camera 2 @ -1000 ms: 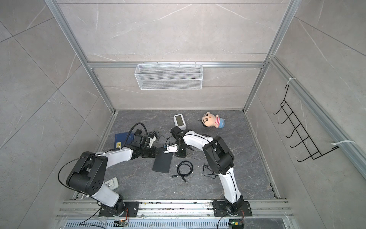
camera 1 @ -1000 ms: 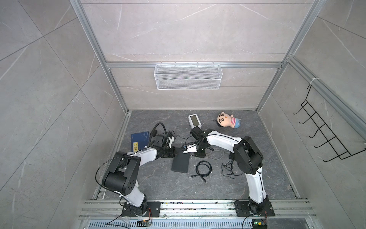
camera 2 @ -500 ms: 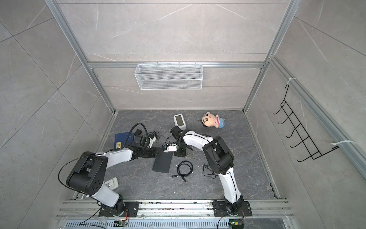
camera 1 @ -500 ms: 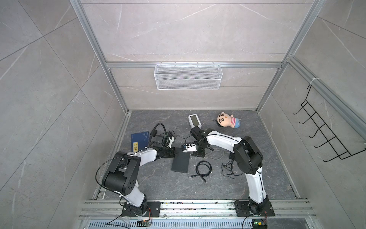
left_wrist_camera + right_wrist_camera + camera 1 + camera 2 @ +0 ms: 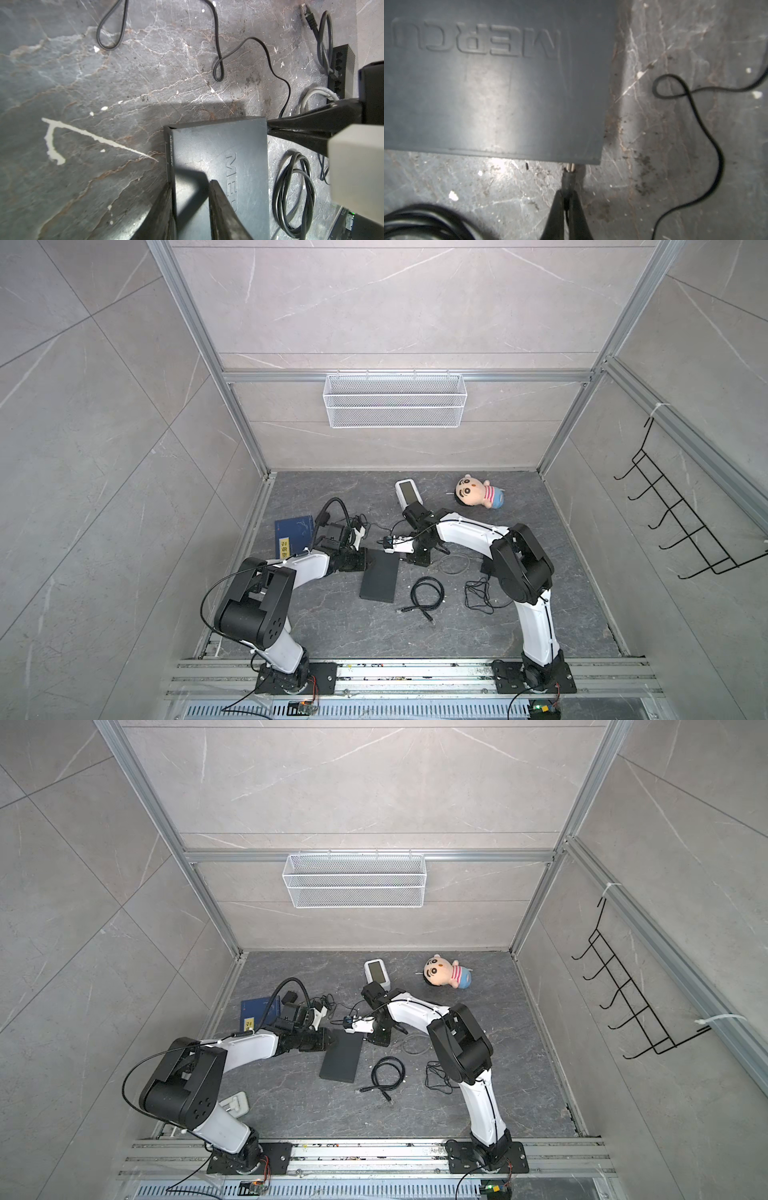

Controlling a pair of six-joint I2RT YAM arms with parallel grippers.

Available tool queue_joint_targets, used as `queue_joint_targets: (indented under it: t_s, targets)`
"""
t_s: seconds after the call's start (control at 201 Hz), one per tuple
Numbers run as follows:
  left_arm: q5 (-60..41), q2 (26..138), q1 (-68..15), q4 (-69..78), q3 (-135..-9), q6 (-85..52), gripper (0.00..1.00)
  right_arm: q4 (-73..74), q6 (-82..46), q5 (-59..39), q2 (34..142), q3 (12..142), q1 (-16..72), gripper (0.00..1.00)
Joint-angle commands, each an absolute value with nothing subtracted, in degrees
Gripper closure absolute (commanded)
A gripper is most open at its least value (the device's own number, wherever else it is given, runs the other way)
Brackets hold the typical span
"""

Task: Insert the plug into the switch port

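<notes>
Right jaws: the right gripper (image 5: 566, 193) is pinching the black plug (image 5: 568, 179), its fingers closing tight around the plug's body.
Plug: its metal tip is touching the side face of the switch (image 5: 488, 93) just short of a corner, under the lip of the top plate. How deep it is sitting cannot be told.
Left jaws: the left gripper (image 5: 191, 182) is clamping the switch (image 5: 220, 145) across its other long side, one finger pressing along the lettered side face and the other lying over the top face.
Arms: in both top views the grippers are meeting the switch at its end nearer the tabletop's far edge. The left gripper (image 5: 360, 563) is reaching in from the left and the right gripper (image 5: 405, 561) from the right.
Switch: it is lying flat near the middle of the tabletop (image 5: 332, 626), with its embossed lettering facing up.
Cord: a thin black cord (image 5: 708, 128) is snaking over the tabletop just beside the switch's plug-side corner.
Coiled cable: a black coiled cable (image 5: 427, 592) is lying just beside the switch, toward the tabletop's right edge.
Grey cable: a grey cable (image 5: 453, 566) is looping near the right gripper.
Book: a blue book (image 5: 293, 533) is lying near the left edge.
Far edge: a white handheld device (image 5: 407, 491) and a plush doll (image 5: 478, 492) are lying there, well apart from the switch.
</notes>
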State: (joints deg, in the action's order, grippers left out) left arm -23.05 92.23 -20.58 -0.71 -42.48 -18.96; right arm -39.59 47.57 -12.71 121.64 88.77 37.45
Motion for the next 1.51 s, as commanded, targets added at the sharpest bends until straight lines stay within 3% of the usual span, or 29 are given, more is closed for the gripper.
queue_joint_targets:
  t_s: [0.0, 0.831, 1.503]
  targets:
    - [-25.64, 92.17, -20.65, 1.41, -42.36, -19.14, 0.68, -38.41, 47.26, -15.78, 121.1, 87.81, 37.68, 0.99]
    - [-26.0, 92.71, -20.65, 2.46, -42.34, -19.82, 0.68, -35.59, 49.56, -20.12, 116.64, 83.56, 38.96, 0.98]
    - [-25.9, 92.51, -20.65, 2.11, -42.36, -19.6, 0.68, -38.63, 44.03, -14.13, 122.13, 90.22, 38.25, 0.99]
